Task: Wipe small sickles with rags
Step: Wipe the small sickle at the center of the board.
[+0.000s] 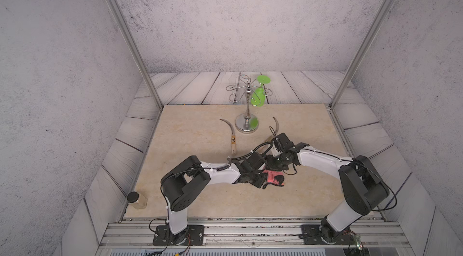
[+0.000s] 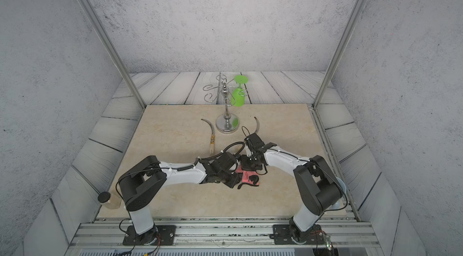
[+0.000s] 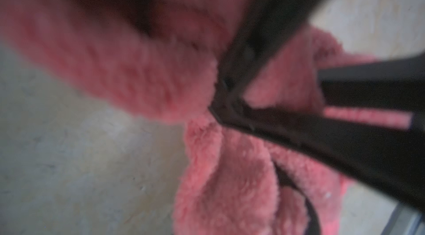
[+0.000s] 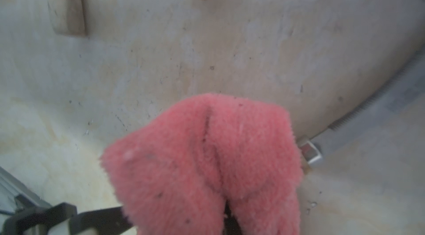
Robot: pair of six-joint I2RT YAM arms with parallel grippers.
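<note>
I note the left gripper (image 3: 222,100), black fingers (image 3: 322,144) slightly apart, pinching a fold of the pink rag (image 3: 142,73); cloth blurred, bunched around the tips; black strap (image 3: 296,190) curving beside it; beige tabletop (image 3: 69,164) beneath

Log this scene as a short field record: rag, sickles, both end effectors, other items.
rag: pink terry, black strap, bunched at centre front
left end effector: slightly open, tips pinching the rag
right end effector: shut on the rag, fingers hidden by it
sickles: labelled sickle lies left of the chrome stand; second sickle right of it, handle partly hidden
other: green goblet hangs inverted on the stand; lidded jar at front left
</note>
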